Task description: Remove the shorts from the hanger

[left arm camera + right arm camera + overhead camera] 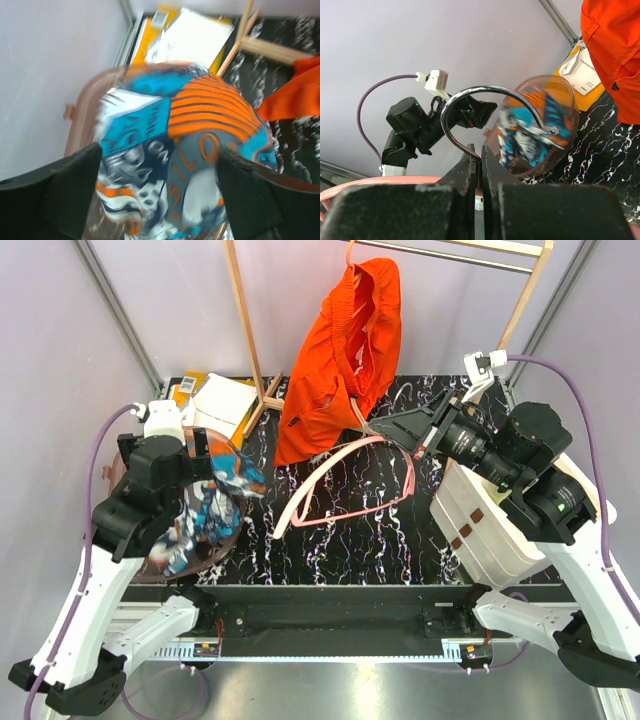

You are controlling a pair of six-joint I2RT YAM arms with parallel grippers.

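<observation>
Shorts [170,165] of patterned cloth sit between spread left fingers [60,195]; right fingers [465,175] clench the hanger's [380,180] chrome hook [482,89].

Centre: pink hanger [350,485] sprawls across the marbled table [350,562], no clean pass.
Back: orange shorts [345,360] hang low beside a wooden rack leg [250,330], tight.
Left: translucent bin [80,115], patterned shorts [205,505] bunched at it.
Right: white box [490,530] fills the corner.
Front: bare strip along the near edge, open lane.
</observation>
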